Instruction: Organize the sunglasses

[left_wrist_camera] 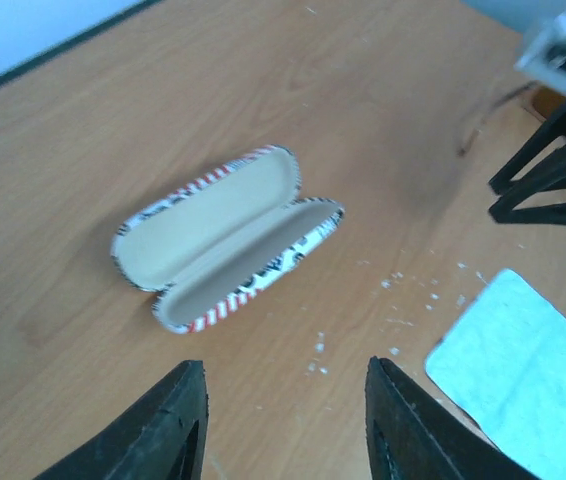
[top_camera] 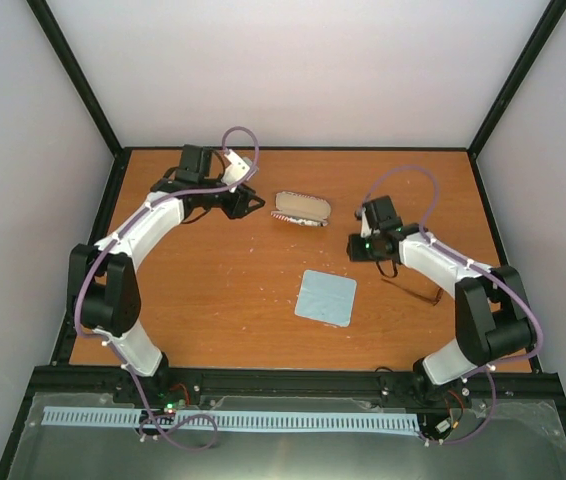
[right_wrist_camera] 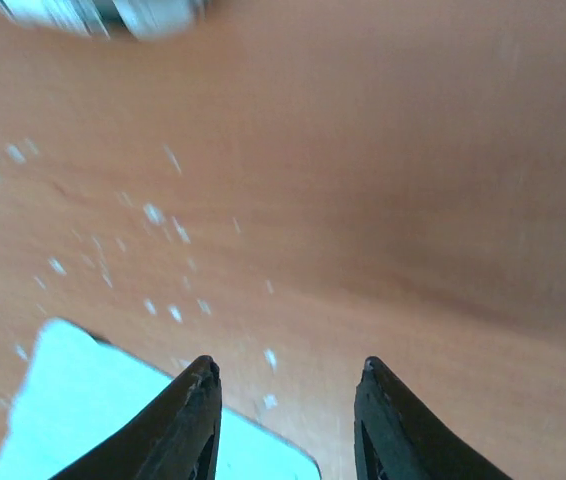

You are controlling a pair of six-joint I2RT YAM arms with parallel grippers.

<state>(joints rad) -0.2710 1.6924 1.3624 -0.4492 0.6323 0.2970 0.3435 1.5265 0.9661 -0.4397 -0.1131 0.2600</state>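
The sunglasses (top_camera: 418, 292) lie flat on the orange wooden counter (top_camera: 213, 300), toward its right side. They sit just beside the right arm's forearm and to the right of the light blue cloth (top_camera: 325, 297), and nothing is touching them. From the overhead view they are only a thin dark brown line, so I can't tell whether the temples are folded.

The flag-patterned glasses case (top_camera: 301, 209) sits further back near the middle of the counter. It is hinged open with its tan lining facing up and nothing in it.

The left tool (top_camera: 255, 204) hangs just to the left of the case and points at it. Its own camera shows the fingers partly open with only bare counter between them.

The right tool (top_camera: 356, 248) is above the counter between the case and the sunglasses, just beyond the cloth's far right corner. It is also partly open and holds nothing. White flecks are scattered on the wood around the cloth.
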